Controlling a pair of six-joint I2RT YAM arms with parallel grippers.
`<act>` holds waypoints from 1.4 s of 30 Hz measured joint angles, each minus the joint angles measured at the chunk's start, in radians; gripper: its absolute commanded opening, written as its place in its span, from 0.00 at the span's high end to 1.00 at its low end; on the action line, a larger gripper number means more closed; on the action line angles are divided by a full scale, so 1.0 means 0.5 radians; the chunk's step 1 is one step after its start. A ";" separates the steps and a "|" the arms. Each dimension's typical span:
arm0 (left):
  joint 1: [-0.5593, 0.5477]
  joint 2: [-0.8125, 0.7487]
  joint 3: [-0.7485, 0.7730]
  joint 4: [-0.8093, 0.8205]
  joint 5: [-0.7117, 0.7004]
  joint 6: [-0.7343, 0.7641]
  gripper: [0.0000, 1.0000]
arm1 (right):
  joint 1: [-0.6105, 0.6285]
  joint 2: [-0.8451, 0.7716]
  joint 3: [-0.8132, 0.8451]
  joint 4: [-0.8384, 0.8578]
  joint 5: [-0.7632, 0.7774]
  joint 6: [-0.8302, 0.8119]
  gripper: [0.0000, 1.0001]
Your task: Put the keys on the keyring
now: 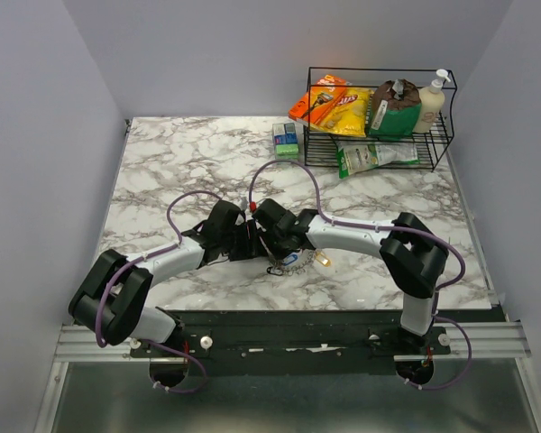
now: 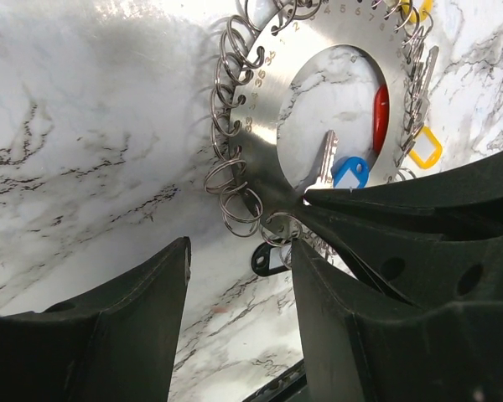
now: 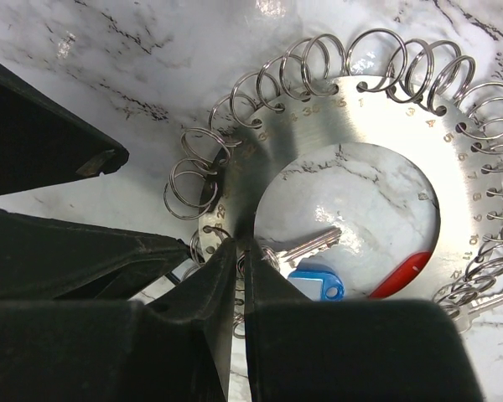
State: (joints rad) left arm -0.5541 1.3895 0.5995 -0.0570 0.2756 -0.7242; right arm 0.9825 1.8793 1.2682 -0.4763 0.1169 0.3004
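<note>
On the table [image 1: 162, 162], right gripper [image 3: 241, 251] clamps the keyring [image 3: 360, 117]; left gripper [image 2: 239, 251] gapes; basket [image 1: 379, 69] holds snacks [image 1: 343, 110].

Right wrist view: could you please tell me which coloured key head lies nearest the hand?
The blue-headed key, in the central opening of the keyring, right beside the right hand pinching its rim; the red-headed key lies farther off.

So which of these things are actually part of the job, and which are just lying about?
Job:
keyring
keys
right gripper, pinching the keyring
left gripper, open beside it

Lying about:
wire basket
snack bags
soap bottle
small boxes
</note>
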 measured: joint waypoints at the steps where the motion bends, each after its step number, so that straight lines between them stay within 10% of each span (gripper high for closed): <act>1: 0.000 0.000 0.001 -0.004 -0.005 0.001 0.40 | -0.001 0.002 0.002 0.001 -0.006 -0.005 0.83; 33: 0.000 -0.099 0.002 -0.126 -0.121 0.050 0.37 | -0.001 -0.045 0.007 0.075 -0.171 -0.032 0.81; 42: 0.035 -0.193 0.002 -0.205 -0.132 0.063 0.34 | -0.001 -0.158 -0.035 0.155 -0.194 -0.188 0.63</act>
State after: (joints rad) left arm -0.5365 1.2930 0.6003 -0.1596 0.2096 -0.6926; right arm 0.9821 1.8004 1.2507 -0.3988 0.0200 0.2066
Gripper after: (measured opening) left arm 0.650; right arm 0.328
